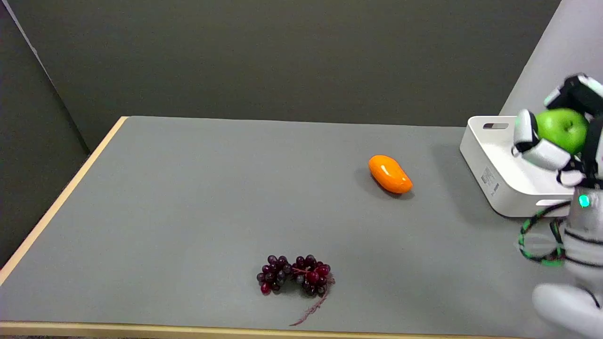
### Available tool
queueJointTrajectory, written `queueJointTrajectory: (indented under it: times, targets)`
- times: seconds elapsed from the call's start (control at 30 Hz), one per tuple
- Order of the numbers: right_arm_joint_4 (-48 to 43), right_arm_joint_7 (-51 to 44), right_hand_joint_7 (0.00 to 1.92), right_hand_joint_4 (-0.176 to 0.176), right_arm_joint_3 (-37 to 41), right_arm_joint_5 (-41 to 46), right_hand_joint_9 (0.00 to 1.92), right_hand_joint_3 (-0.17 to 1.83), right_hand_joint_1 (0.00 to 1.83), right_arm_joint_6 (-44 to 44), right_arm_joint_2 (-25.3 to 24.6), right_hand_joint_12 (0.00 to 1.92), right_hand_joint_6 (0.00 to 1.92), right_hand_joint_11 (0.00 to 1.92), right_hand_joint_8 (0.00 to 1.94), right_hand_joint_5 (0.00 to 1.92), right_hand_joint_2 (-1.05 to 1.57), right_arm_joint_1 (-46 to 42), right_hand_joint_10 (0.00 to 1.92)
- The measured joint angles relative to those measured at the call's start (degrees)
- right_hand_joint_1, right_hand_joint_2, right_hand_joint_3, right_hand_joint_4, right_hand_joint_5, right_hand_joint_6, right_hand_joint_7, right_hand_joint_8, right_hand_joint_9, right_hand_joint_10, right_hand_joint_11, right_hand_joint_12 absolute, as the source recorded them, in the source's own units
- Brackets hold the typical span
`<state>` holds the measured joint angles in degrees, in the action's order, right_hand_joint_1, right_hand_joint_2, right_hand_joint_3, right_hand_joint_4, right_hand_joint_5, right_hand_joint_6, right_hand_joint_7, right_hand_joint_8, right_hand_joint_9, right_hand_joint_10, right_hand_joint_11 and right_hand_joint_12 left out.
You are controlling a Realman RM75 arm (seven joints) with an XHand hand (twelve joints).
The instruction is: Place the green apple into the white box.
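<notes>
one apple: i see the green apple [561, 128] up in the air at the far right, over the white box, not resting on anything
right hand: my right hand [560, 136] wraps the apple, white fingers [525, 127] curled across its left side and black-and-white ones [577, 92] over its top; i have a firm hold, fingers closed around the fruit
right arm: i see the white arm [582, 263] rising from the lower right corner, a green light on the wrist and a green-and-black cable looped beside it
white box: the white box [492, 162] sits on the table at the right edge, partly hidden behind my hand; a slot handle shows in its far wall, a label on its left side
orange fruit: a smooth orange fruit [390, 174] lies on the table left of the box, well apart from it
grapes: a dark red grape bunch [294, 274] lies near the table's front edge, stem trailing toward me
table: a grey table [188, 197] with a pale wood rim
</notes>
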<state>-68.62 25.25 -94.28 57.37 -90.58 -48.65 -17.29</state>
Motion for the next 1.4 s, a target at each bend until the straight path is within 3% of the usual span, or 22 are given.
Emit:
queueJointTrajectory:
  times: [0.23, 0.67, 1.4]
  targets:
    - [1.67, 0.44, 1.25, 0.038, 1.21, -0.22, 1.37, 0.96, 1.10, 9.67, 2.75, 1.92, 1.92, 1.15, 1.94, 1.09, 0.66, 7.02, 1.92]
    - [13.46, 1.58, 1.25, 0.037, 2.27, -0.10, 1.37, 0.96, 1.10, 25.11, 4.95, 1.92, 1.92, 1.15, 1.94, 1.09, 0.66, 20.64, 1.92]
    - [30.01, 6.40, 1.23, 0.036, 1.86, 8.19, 1.35, 0.96, 1.11, 36.30, 5.58, 1.92, 1.92, 1.14, 1.94, 1.07, 0.67, 27.27, 1.92]
